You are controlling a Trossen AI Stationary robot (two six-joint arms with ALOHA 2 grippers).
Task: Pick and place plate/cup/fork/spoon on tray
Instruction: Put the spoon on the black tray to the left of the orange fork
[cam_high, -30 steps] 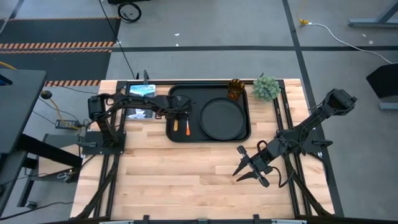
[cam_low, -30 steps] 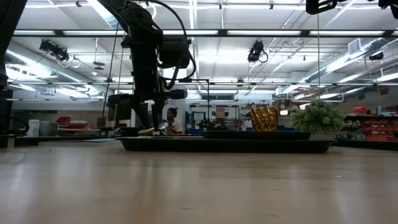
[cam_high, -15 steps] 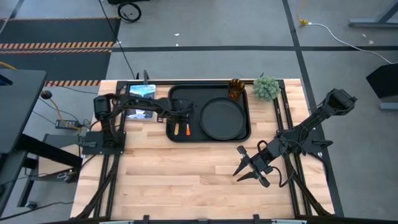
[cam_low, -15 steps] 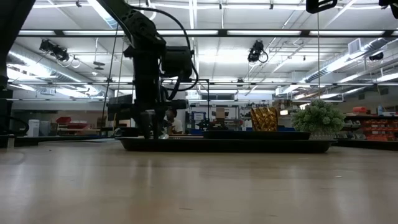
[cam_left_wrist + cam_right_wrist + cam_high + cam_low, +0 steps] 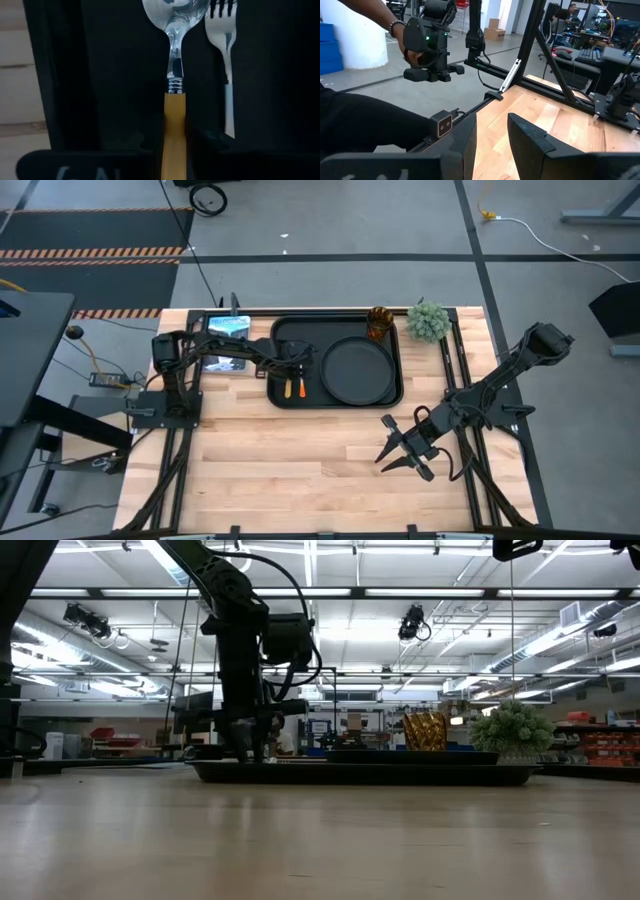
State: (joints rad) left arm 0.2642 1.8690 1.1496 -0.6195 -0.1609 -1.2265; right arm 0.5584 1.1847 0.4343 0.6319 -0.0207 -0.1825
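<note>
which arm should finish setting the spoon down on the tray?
Left. The left gripper is over the tray, its fingers around the spoon beside the fork; the right gripper waits off-tray.

tray [image 5: 290, 330] black | plate [image 5: 356, 370] matte black | cup [image 5: 378, 322] amber | spoon [image 5: 175, 75] silver, yellow handle

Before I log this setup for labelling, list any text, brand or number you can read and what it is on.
None reads whole.
Left gripper: pale letters on its body, cut off by the picture's edge, unreadable.
Picture card: blue-white print, too small to read.
Tray, plate, cup, spoon, fork: no markings show.
</note>
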